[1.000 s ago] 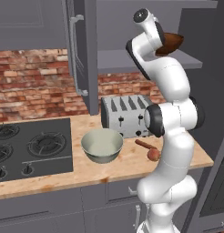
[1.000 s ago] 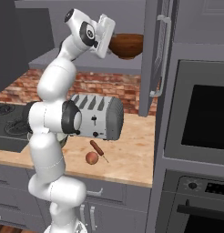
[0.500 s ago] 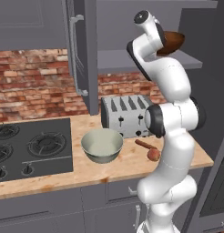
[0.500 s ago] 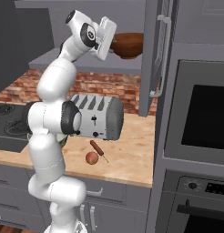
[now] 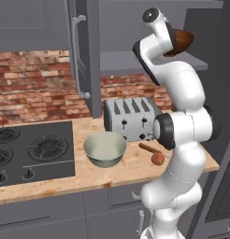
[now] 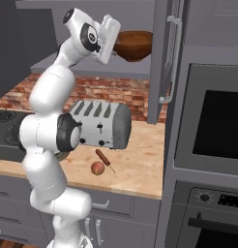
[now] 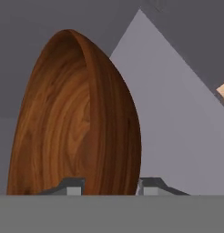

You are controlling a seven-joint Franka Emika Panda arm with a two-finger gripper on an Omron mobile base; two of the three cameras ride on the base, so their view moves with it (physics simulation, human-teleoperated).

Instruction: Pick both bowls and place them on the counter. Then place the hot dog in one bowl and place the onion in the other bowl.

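Note:
The dark reddish-brown bowl [image 5: 182,41] [image 6: 134,45] sits up at the shelf of the open wall cabinet. My gripper [image 6: 113,41] [image 7: 110,186] is shut on its near rim, and in the hand view a fingertip stands on each side of the bowl [image 7: 73,118] wall. The pale grey-green bowl [image 5: 105,149] rests upright on the tan counter [image 5: 121,175] [image 6: 135,167] in front of the toaster. The hot dog [image 5: 148,148] [image 6: 102,157] lies on the counter right of that bowl. Touching or nearly touching the hot dog is the onion [image 5: 157,158] [image 6: 97,168].
A silver toaster [image 5: 128,119] [image 6: 99,125] stands at the back of the counter. The black stove top [image 5: 32,149] lies to the left. An open cabinet door [image 5: 84,56] [image 6: 164,58] hangs beside the shelf [image 5: 121,63]. A wall oven [image 6: 213,126] stands on the right.
The fingers have closed in on the brown bowl's rim. The arm has drawn back a little, the bowl has lifted and tilted with it, and the things on the counter lie as before.

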